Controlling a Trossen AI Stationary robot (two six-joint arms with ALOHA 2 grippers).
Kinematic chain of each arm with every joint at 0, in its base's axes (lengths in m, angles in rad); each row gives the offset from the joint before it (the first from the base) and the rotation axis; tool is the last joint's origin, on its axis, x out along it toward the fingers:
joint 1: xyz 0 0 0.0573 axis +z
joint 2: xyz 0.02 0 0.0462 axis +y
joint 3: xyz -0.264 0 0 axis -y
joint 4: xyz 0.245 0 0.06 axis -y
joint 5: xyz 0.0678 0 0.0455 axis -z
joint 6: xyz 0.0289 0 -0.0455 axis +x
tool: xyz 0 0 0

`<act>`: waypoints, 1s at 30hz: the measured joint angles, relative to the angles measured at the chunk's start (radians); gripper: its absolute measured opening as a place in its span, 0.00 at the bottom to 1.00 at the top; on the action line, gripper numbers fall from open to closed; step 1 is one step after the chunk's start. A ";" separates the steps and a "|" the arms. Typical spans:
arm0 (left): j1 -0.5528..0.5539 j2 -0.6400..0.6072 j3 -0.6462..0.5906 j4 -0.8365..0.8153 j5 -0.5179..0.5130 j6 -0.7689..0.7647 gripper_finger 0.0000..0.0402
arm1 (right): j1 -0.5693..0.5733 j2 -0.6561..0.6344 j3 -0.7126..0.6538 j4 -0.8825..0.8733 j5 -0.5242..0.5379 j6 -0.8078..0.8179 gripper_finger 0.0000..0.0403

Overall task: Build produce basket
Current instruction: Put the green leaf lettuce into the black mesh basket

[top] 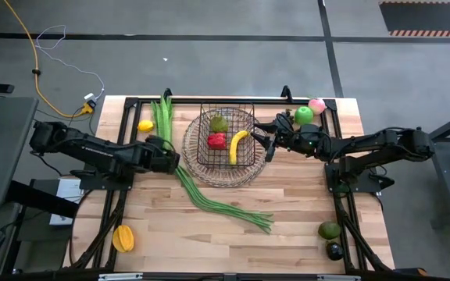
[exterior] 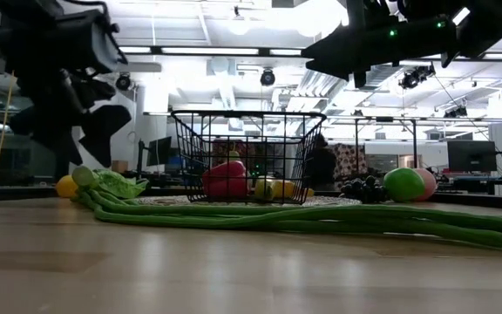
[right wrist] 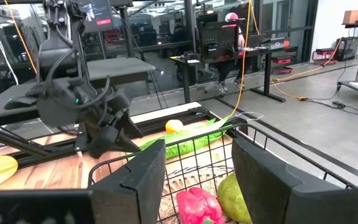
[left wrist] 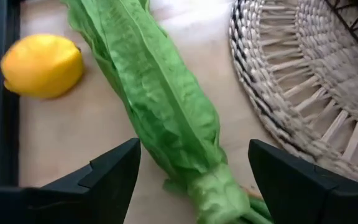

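Observation:
The dark wire basket (top: 226, 117) stands on a round woven mat (top: 209, 173) at the table's middle. It holds a banana (top: 237, 146), a red fruit (top: 216, 140) and a green fruit (top: 219, 122). My left gripper (left wrist: 194, 162) hangs open just left of the mat, its fingers on either side of the stalk end (left wrist: 219, 196) of a long leafy green (top: 162, 119), touching nothing. The leafy green lies flat on the table beside a lemon (left wrist: 42, 65). My right gripper (right wrist: 197, 168) is open, level, at the basket's right rim.
Long green beans (top: 225, 204) run from the leafy green toward the near right. A green apple (top: 304, 114) and a pink apple (top: 316, 104) sit far right. Two avocados (top: 330, 234) lie near right, and a yellow-orange fruit (top: 123, 237) near left. Black frame rails (top: 131, 103) edge the table.

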 joint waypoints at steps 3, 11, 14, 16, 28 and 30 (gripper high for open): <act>-0.010 0.021 -0.032 0.015 -0.013 -0.066 0.70 | 0.000 0.000 0.000 0.000 0.000 0.001 0.44; 0.005 0.047 -0.042 0.070 -0.040 -0.045 0.70 | 0.000 0.000 0.000 0.000 0.002 0.016 0.44; 0.012 0.047 -0.042 0.094 -0.040 -0.022 0.70 | 0.000 0.000 0.000 0.000 0.013 0.017 0.44; 0.019 0.047 -0.042 0.098 -0.036 -0.020 0.70 | 0.000 0.000 0.000 0.000 0.013 0.019 0.44; 0.027 0.077 -0.042 0.135 -0.010 -0.028 0.70 | 0.000 0.000 0.000 -0.001 0.012 0.026 0.44; 0.027 0.095 -0.042 0.149 -0.010 -0.026 0.70 | 0.000 0.000 0.000 -0.001 0.012 0.026 0.44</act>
